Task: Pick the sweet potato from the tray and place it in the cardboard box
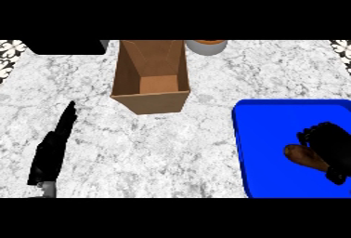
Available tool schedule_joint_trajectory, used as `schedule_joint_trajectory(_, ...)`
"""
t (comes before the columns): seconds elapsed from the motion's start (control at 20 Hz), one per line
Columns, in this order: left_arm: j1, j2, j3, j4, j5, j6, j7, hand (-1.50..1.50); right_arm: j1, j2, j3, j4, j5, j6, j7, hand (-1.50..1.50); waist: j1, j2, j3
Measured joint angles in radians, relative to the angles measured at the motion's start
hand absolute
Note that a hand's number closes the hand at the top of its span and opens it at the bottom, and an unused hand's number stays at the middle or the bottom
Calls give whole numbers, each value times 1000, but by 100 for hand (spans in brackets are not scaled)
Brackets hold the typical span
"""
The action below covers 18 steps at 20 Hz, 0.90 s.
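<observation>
The right hand (332, 149) curls its fingers round one end of the sweet potato (300, 155), which lies on the blue tray (274, 125). Held only at that end, it may tilt and slip before reaching the cardboard box (151, 101). The left hand (53, 148) rests at the left, fingers straight.

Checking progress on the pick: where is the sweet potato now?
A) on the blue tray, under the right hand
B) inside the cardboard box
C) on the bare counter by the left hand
A: the sweet potato lies on the blue tray, the right hand curled over it.
</observation>
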Motion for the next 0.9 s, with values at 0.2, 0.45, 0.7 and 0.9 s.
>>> schedule_joint_trajectory(0.2, -18, 2, 14, 12, 0, -10, 5, 0, 16, 9, -19, -33, 1, -62, -33, 150, -2, 1, 2)
schedule_joint_trajectory(0.45, 1, 10, 37, 21, 6, -7, -2, 0, 75, 196, -83, -103, -18, 7, 243, 150, -37, -9, -1)
schedule_joint_trajectory(0.7, 17, 13, 52, 20, 11, -2, -1, 0, 137, 425, -138, -190, -4, 35, 576, 150, -65, -19, -9)
schedule_joint_trajectory(0.9, 16, 16, 51, 21, 15, -11, -7, 0, 160, 539, -47, -334, 26, 60, 842, 150, -50, -15, -2)
